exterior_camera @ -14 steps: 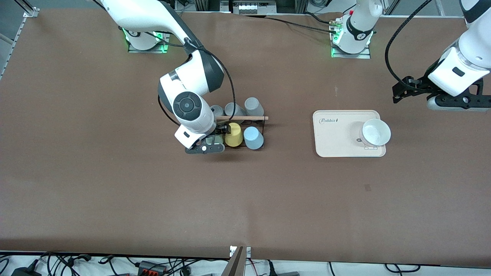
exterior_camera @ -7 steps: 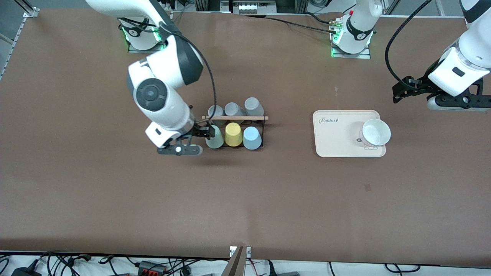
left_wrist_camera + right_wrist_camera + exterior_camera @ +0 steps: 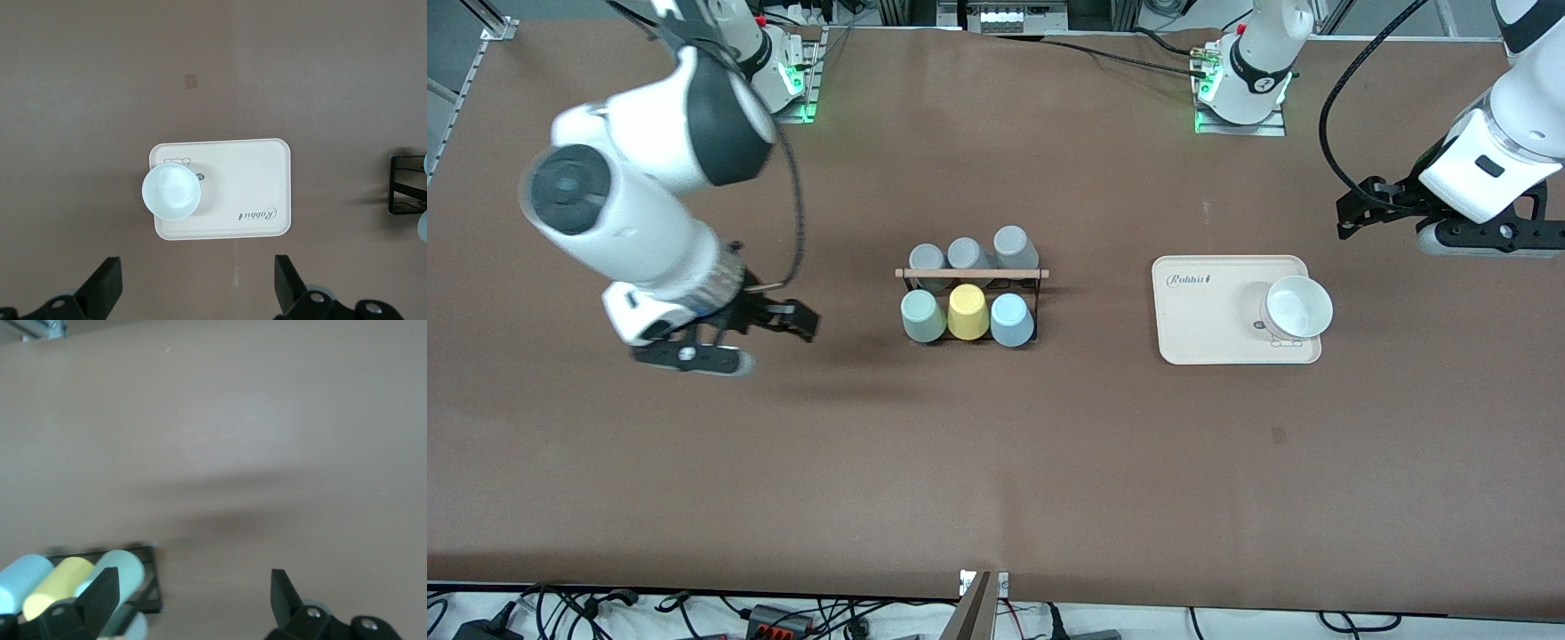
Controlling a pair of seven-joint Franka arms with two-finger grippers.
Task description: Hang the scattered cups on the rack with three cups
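While both grippers' fingers stand apart, the tray (image 3: 1209,329) holds a white bowl (image 3: 1298,307).

**Two of the cups sitting on the rack**

The rack (image 3: 971,274), a small black wire frame with a light wooden rod lying across its top, is standing near the middle of the table. The pale mint green cup (image 3: 922,316) is hanging at the end of its nearer row toward the right arm, mouth facing away from the front camera. The light blue cup (image 3: 1012,319) is hanging at that row's other end, tilted the same way.
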